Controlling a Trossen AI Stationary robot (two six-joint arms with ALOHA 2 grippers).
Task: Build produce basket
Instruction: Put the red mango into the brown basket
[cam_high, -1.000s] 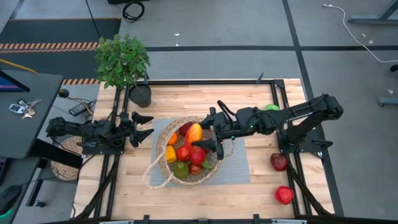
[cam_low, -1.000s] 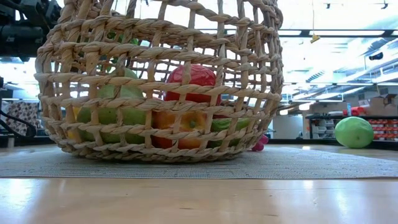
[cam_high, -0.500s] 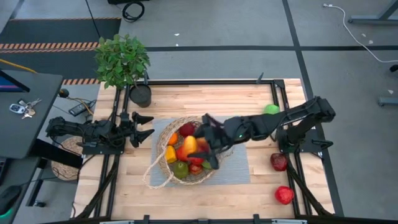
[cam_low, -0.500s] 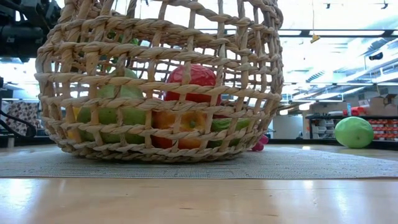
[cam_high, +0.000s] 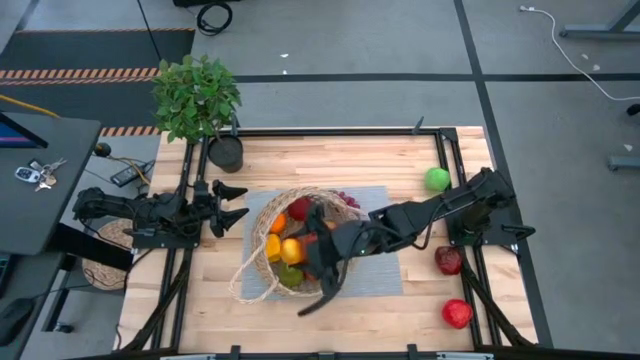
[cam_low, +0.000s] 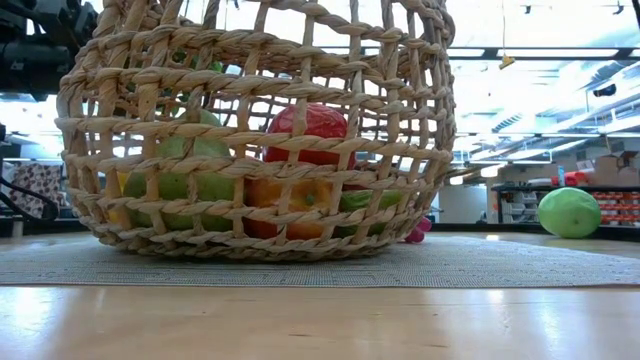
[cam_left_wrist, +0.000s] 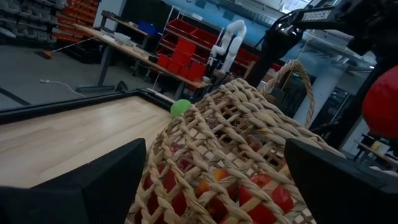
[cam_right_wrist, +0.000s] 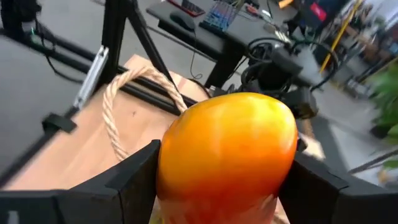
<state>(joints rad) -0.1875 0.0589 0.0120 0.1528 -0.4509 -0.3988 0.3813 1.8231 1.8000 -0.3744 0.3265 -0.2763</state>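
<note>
High view: round wicker basket (cam_high: 300, 250) in the middle of the table (cam_high: 400, 310), on a grey mat (cam_high: 385, 270), full of bright toy fruit. Right gripper (cam_high: 318, 262) down over the basket, reaching in from 3 o'clock. Shut around an orange-yellow mango (cam_right_wrist: 227, 155), held snug between both fingers, likely so it can be set down among the other fruit and not roll out. Left gripper (cam_high: 232, 205) waiting at 9 o'clock of the basket, fingers spread wide, holding nothing, kept back likely to leave room. Green apple (cam_high: 436, 179) near 2 o'clock, well apart from the basket. Two red apples (cam_high: 449, 260) (cam_high: 457, 313) near 4 o'clock, also out on the wood. Probably next in line for the basket. Potted plant (cam_high: 197, 98) off at 11 o'clock.
</note>
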